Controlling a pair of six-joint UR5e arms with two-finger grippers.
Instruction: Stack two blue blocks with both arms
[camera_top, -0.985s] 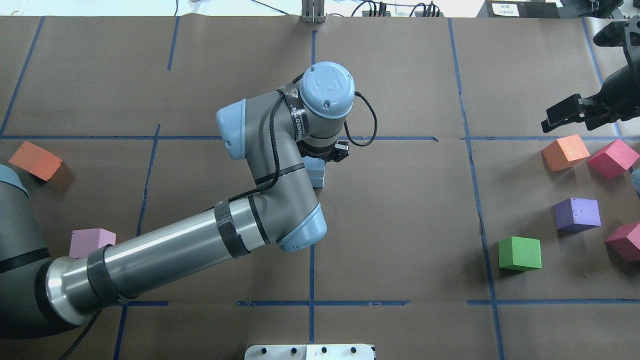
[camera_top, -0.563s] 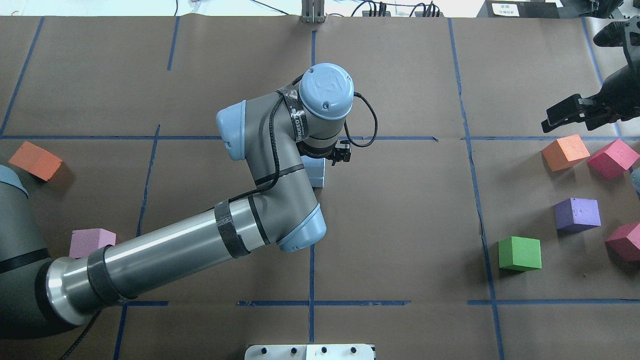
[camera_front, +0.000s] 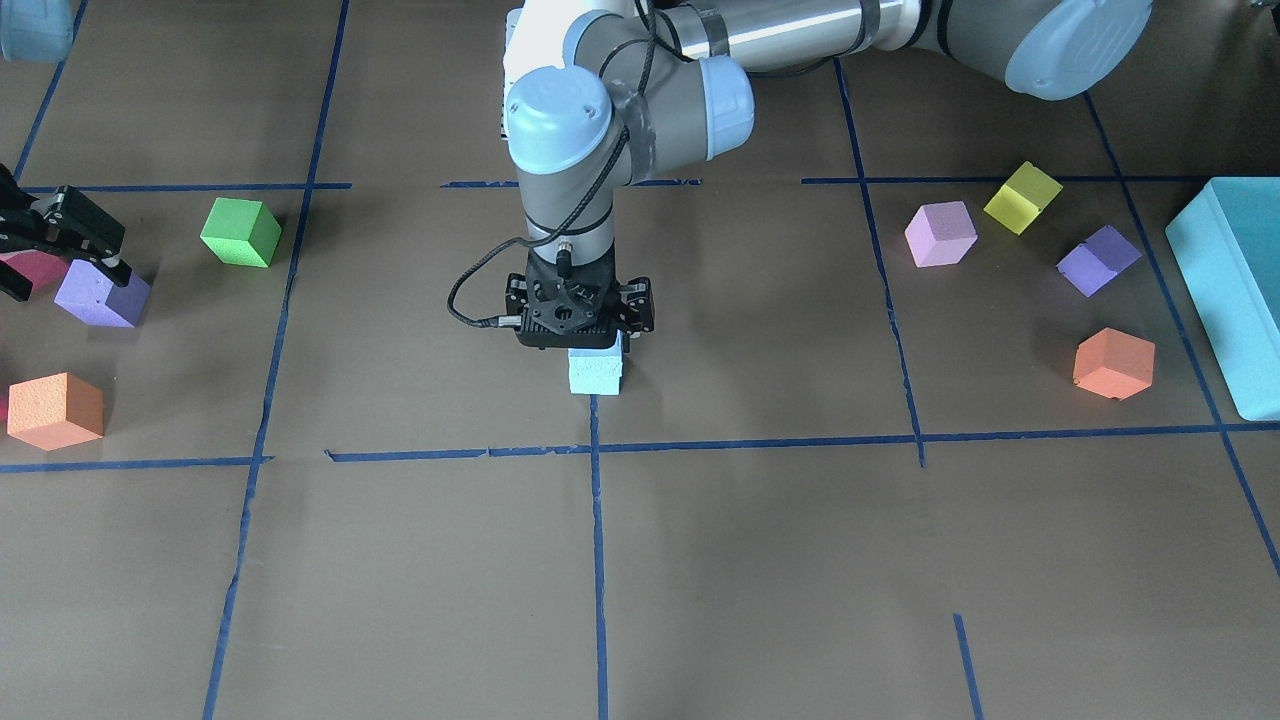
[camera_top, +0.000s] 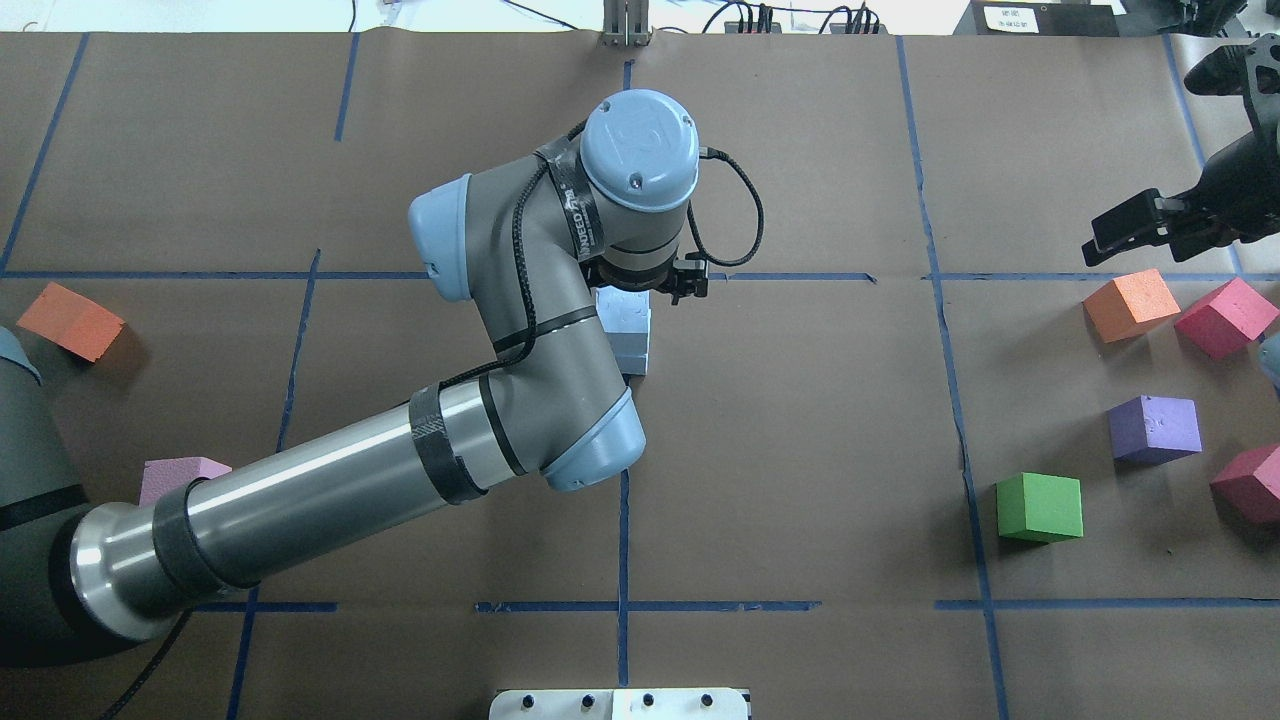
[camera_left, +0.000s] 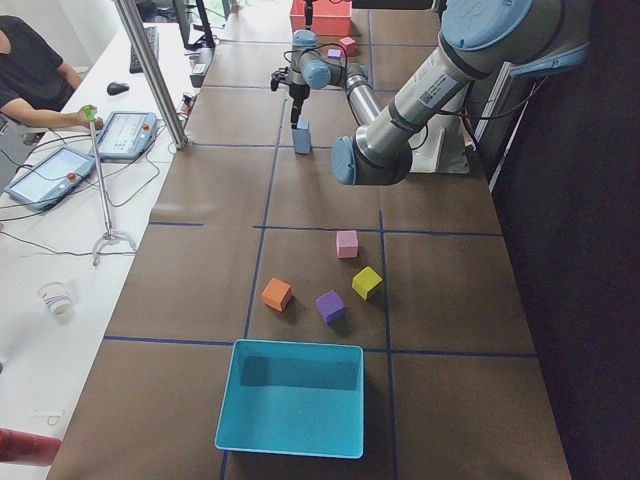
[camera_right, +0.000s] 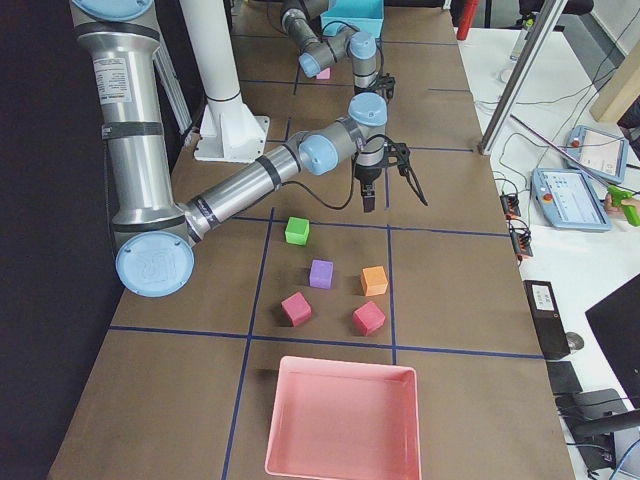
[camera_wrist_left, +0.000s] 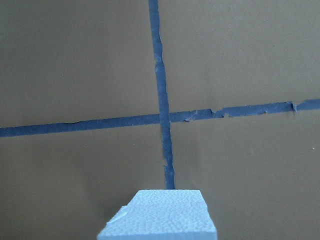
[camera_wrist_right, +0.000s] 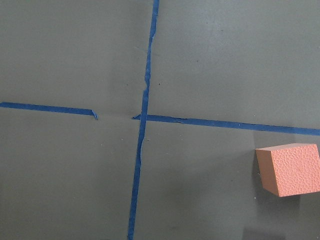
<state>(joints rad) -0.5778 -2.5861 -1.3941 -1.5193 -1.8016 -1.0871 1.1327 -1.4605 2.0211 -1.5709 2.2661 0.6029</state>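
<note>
At the desk centre we find the two blue blocks (camera_top: 627, 325) stacked one on the other. The left gripper (camera_front: 585, 340) hangs directly over them, jaws spread. Toward the far right corner, the right gripper (camera_top: 1125, 228) hovers beyond an orange cube (camera_top: 1130, 305); its jaws are open.

Robotics lab, test bench setup. Long table (camera_top: 800, 450) papered in brown and gridded with blue tape (camera_top: 622, 540). Two industrial jointed arms, left arm (camera_top: 330, 500) and right arm (camera_right: 240, 190), stand by a white pedestal (camera_right: 225, 110). Foam cubes are scattered about, among them a green cube (camera_top: 1040, 507). Teal bin (camera_left: 295, 400) at one end, pink tray (camera_right: 340, 420) at the other. Side desk, upper left of the left-end view: seated person (camera_left: 30, 65), control tablets (camera_left: 128, 135), keyboard (camera_left: 150, 48), mouse (camera_left: 118, 88). Cables and plugs (camera_top: 800, 18) run along the overhead view's top edge.
</note>
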